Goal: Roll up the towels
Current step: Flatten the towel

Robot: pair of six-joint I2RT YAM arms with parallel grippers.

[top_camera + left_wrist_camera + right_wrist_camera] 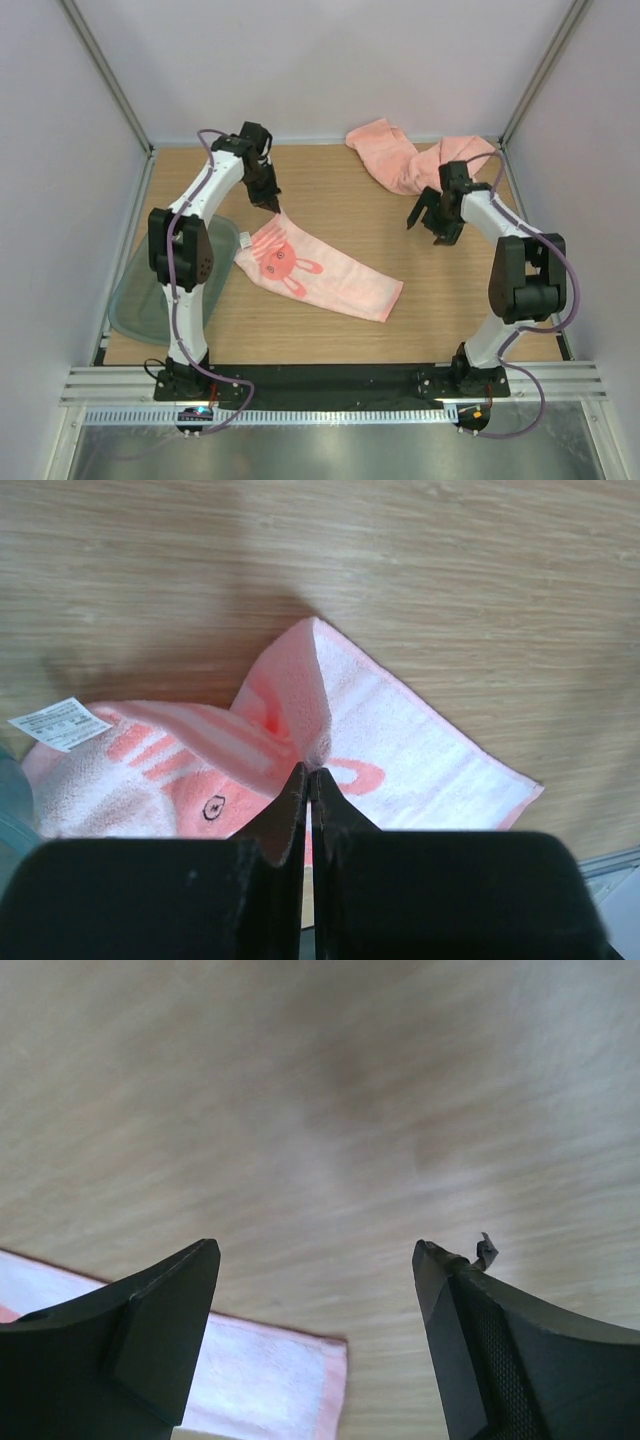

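Note:
One salmon-pink towel [325,270] with a rabbit print lies flat across the middle of the wooden table. My left gripper [272,203] is shut on its far left corner, and the pinched corner [300,695] is lifted into a fold right at the fingertips of the left gripper [309,772]. A white label [60,723] hangs off the towel's left edge. A second towel [405,155] lies crumpled at the back right. My right gripper [428,222] hovers open over bare wood to the right of the flat towel. In its wrist view the right gripper [317,1250] holds nothing, and a towel corner [270,1380] shows below the left finger.
A translucent grey-green tray [135,300] sits at the table's left edge, partly under my left arm. Pale walls close in the table on the left, back and right. Bare wood lies between the two towels.

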